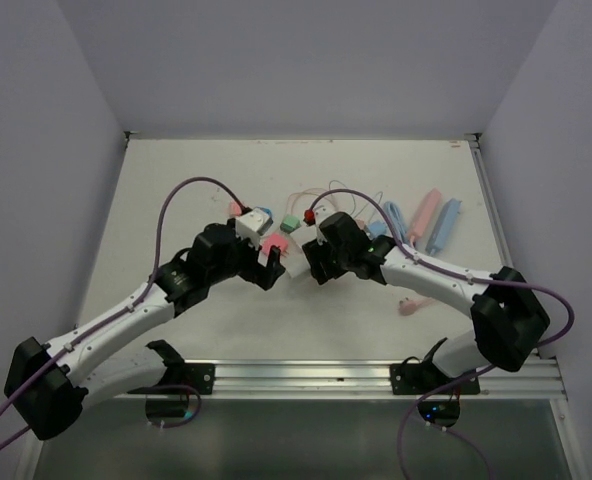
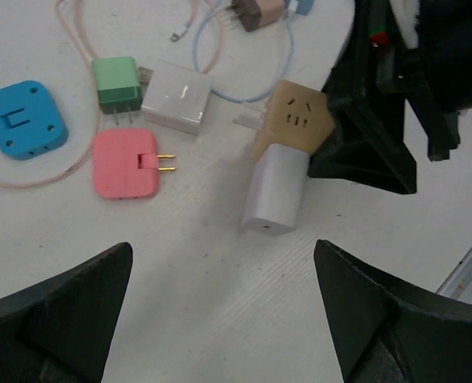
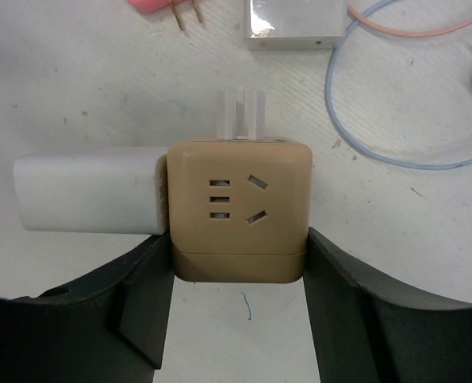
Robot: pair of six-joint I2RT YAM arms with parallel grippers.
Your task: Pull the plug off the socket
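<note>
- The right hand (image 3: 236,263) is clamping the tan socket (image 3: 240,191); keep it braced.
- The left hand (image 2: 220,271) is hovering wide open: grip the white plug (image 2: 274,191), pull straight out.

Left pincer (image 2: 222,263) gapes wide while right pincer (image 3: 237,271) clamps the socket (image 3: 237,203).

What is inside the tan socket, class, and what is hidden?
A white plug sits in one side of the socket; its pins are covered inside. The front holes hold nothing. The right claw clamps the socket.
</note>
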